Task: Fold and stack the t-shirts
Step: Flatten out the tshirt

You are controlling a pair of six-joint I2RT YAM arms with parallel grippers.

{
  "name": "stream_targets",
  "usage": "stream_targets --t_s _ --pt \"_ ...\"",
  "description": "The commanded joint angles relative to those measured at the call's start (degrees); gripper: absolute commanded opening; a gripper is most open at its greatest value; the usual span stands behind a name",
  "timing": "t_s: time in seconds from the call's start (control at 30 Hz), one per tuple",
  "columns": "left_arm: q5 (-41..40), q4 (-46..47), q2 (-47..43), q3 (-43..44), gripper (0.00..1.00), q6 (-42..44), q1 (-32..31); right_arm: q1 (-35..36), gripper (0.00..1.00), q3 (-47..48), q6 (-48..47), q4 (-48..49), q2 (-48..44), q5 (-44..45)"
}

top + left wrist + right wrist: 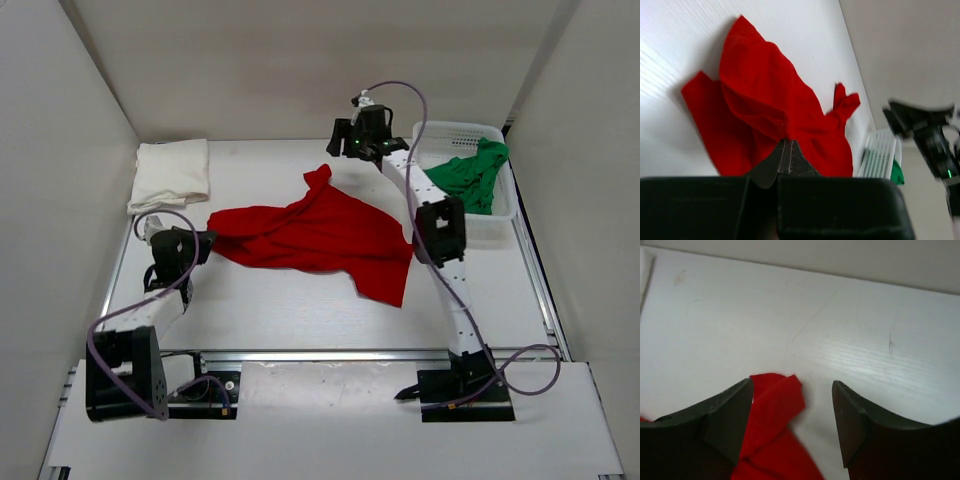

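Jaws of the left gripper (205, 242) are clamping tight on the left edge of the red t-shirt (320, 235), which is sprawling mid-frame; right gripper (792, 390) is hovering partly open, empty, above its upper tip.

Left gripper (788, 150), held low, pinches the red shirt (320, 235); right gripper (791, 385) is partly open, arm stretched far forward.

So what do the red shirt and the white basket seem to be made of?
The red shirt looks like soft matte cloth: it lies in loose folds and wrinkles. Its exact fibre cannot be told. The basket seems to be rigid white plastic with a smooth finish, its walls a regular slotted mesh.
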Motion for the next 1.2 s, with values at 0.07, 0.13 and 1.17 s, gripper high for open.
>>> stream_targets --t_s 0.07,0.13,1.17 --pt "3.3 -2.4 -6.0 -4.3 0.0 2.3 -0.3 -0.1 0.63 13.2 1.4 -12.1 10.2 -6.0" --pt "4.2 -4.2 -6.2 -3.9 0.0 4.2 -0.9 0.8 0.63 9.7 0.9 -9.5 9.2 -6.9" --pt "11.1 -1.1 -4.0 7.9 0.0 -0.2 3.8 4.2 0.0 6.7 -7.4 -38.3 -24.9 -3.1"
